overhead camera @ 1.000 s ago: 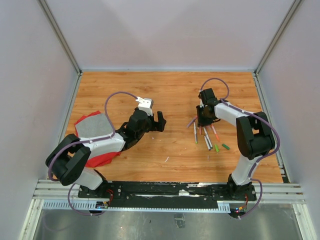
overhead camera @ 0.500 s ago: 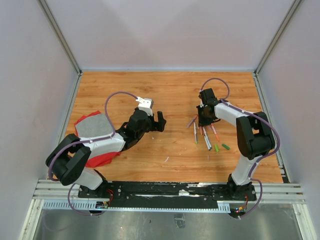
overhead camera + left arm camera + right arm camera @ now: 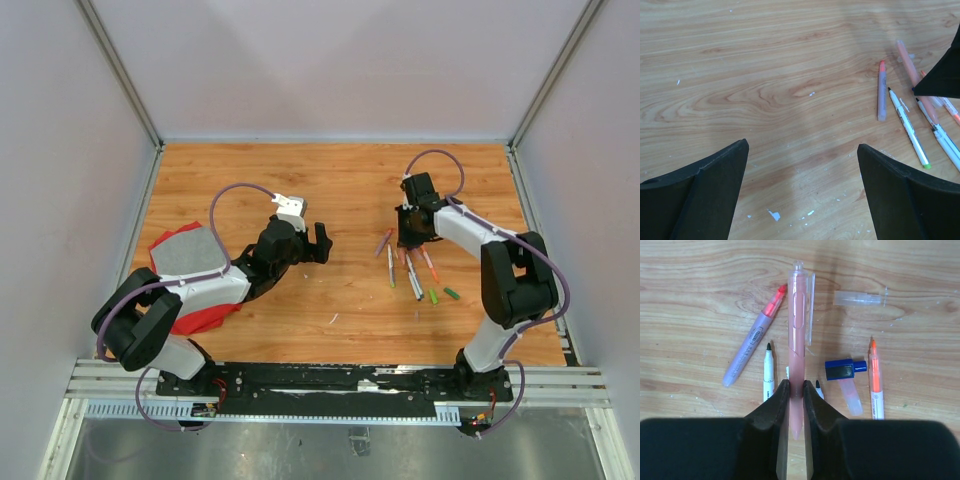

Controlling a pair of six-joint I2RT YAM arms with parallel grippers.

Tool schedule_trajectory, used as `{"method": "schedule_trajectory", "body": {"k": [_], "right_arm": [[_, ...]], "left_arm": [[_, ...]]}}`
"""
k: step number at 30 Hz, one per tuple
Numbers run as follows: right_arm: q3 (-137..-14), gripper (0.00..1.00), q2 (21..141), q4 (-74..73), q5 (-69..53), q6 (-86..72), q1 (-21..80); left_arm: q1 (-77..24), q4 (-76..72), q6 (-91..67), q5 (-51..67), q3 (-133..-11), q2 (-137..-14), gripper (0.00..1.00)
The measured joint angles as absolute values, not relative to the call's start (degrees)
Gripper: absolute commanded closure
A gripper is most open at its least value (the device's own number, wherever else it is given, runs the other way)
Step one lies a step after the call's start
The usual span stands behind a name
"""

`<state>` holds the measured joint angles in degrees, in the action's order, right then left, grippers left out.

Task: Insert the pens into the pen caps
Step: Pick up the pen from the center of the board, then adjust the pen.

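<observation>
Since a second ago, my right gripper [image 3: 796,386] has been narrowing onto the pink pen [image 3: 797,325].

I am now pinching that pen near its lower end, pads pressing both sides. It is sitting between 1 purple pen [image 3: 751,351] and 1 blue cap [image 3: 842,369], with 1 clear cap [image 3: 860,298] farther out. My left gripper [image 3: 800,170] is hovering well apart over the wooden table [image 3: 765,60], jaws spread wide.

Label print on purple pen [image 3: 747,352], barrel print on white pen [image 3: 768,379]; both unreadable
</observation>
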<state>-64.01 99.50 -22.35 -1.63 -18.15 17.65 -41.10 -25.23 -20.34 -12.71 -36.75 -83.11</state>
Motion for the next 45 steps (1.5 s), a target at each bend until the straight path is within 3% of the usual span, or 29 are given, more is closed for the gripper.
{"method": "schedule_trajectory", "body": {"k": [17,32,45], "right_arm": [[-59.4,0.99,86.5,-21.1,-1.3,-18.3,17.6],[-50.6,0.99,76.4,-8.1,-13.4,-16.6,17.9],[-37.8,0.99,65.3,8.3,-15.2,-13.0,26.8]], "left_arm": [[-41.1,-25.3,-20.1,-12.7,-36.8,-83.1,0.05],[-41.1,-25.7,-19.9,-12.6,-36.8,-83.1,0.05],[-41.1,-22.9,-20.3,-12.3,-36.9,-80.0,0.04]]}}
